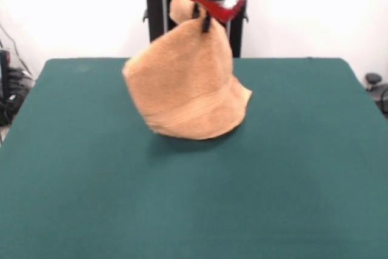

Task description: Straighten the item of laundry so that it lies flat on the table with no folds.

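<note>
- We see 1 view, from across the table [73, 198], which is covered in dark green cloth and fills most of the scene.
- The gripper [201, 19] comes down from the top centre, red and black, with 2 dark fingers closed on a pinch of the towel [185, 86] near its top.
- The towel is orange-tan terry cloth. It hangs from that pinch in a cone-like drape, narrow at the top and wide at the bottom.
- A small lobe of cloth sticks up past the fingers on the left side of the grip as seen in the picture.
- A woven band runs across the towel near its lower hem.
- The lower edge curves round and seems to be touching or just above the table, at the table's far middle; a shadow lies under it. We cannot tell which.
- We judge the task as under way, not done: the towel is lifted and bunched, not flat.
- What is left, in our view: lay the cloth down spread out, let go, and smooth any folds that remain.
- Nothing else lies on the table.
</note>
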Controlling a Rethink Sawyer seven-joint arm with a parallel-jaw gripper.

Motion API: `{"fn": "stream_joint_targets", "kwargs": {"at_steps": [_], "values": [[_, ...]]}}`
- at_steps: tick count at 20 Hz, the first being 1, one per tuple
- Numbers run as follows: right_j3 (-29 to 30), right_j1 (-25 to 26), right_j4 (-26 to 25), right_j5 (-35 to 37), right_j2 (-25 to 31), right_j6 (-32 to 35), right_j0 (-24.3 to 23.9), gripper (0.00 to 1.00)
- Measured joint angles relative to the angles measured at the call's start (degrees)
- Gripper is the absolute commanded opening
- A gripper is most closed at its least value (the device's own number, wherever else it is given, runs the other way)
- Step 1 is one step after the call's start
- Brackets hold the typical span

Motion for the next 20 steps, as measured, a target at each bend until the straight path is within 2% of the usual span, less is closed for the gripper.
{"fn": "stream_joint_targets", "kwargs": {"at_steps": [3,10,16,20], "values": [[1.4,-1.6,-0.6,-2.3,0.0,0.0,-3.4,0.0],[4.3,-5.9,-6.8,-8.2,0.2,-1.2,-15.4,0.0],[5.4,-7.9,-11.7,-9.1,0.3,-1.6,-25.1,0.0],[6.4,-8.7,-13.4,-9.0,1.1,-1.6,-27.2,0.0]]}}
